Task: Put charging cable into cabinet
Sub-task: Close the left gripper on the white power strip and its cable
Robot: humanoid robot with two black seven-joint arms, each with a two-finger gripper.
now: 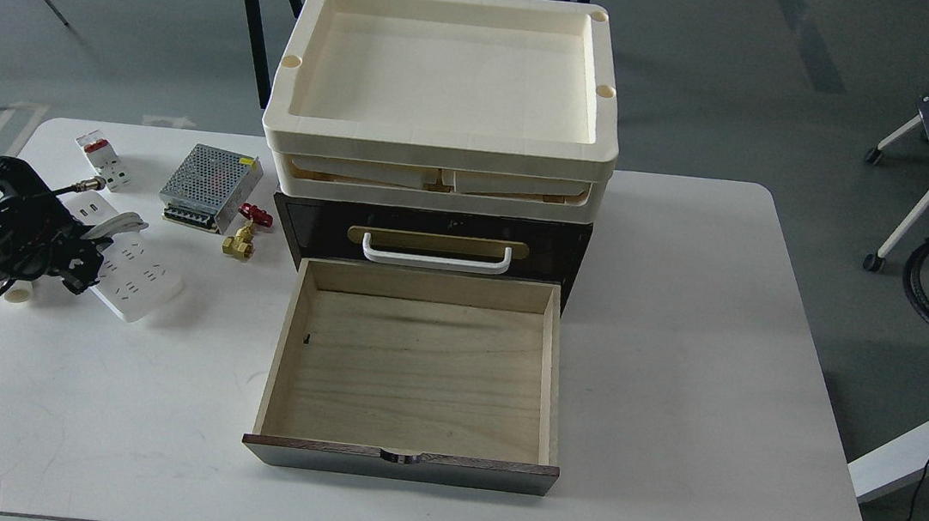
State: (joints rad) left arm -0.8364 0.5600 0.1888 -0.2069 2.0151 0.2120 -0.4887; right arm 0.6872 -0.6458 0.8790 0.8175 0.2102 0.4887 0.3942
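The charging cable, a white power strip with its thick cord wound around it, lies slanted at the table's left side. My left gripper comes in from the left and sits on the strip's left edge. It looks closed on it, but the fingers are dark and hard to tell apart. The dark brown cabinet stands mid-table with a white handle. Its pale plywood drawer is pulled out open and holds nothing. My right gripper is partly in view at the right edge, off the table.
A silver perforated power supply, a white breaker with a red switch and a brass valve with a red handle lie left of the cabinet. Cream trays are stacked on the cabinet. A small cream cylinder sits below my arm.
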